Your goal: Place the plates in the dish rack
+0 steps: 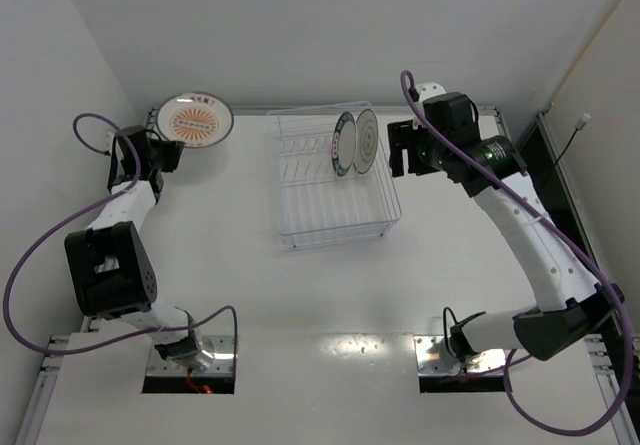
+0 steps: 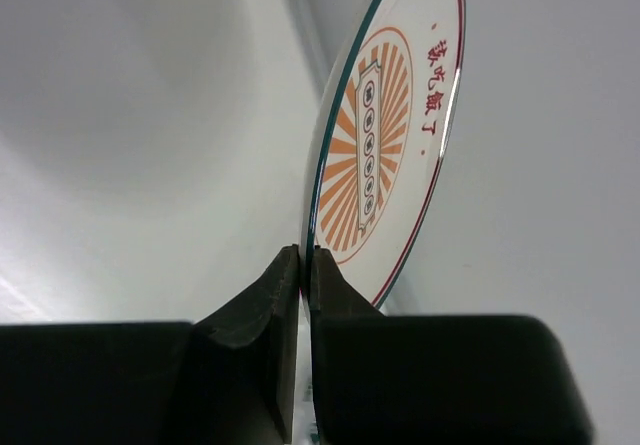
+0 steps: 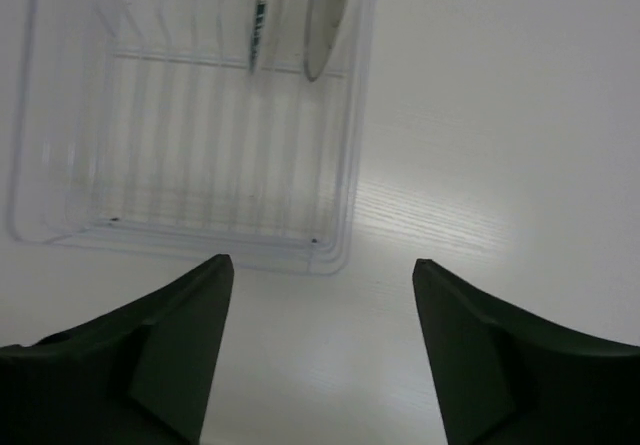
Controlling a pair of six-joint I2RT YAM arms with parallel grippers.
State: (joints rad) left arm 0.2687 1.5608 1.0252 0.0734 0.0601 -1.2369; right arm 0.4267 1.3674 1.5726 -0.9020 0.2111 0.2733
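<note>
The dish rack (image 1: 335,227) sits mid-table, and its near rows of tines hold nothing. Just beside its far right corner the right gripper (image 3: 320,265) hangs with jaws spread wide, carrying nothing. At the rack's far end 2 plates stand on edge, the dark-rimmed plate (image 1: 344,143) and the ringed plate (image 1: 367,140). Far left, well apart from the rack, the left gripper (image 2: 305,255) pinches the rim of the sunburst plate (image 2: 390,145). That grip is thin. I'd carry the plate slowly and upright, line its edge with a free slot, and lower it between the tines before letting go.
</note>
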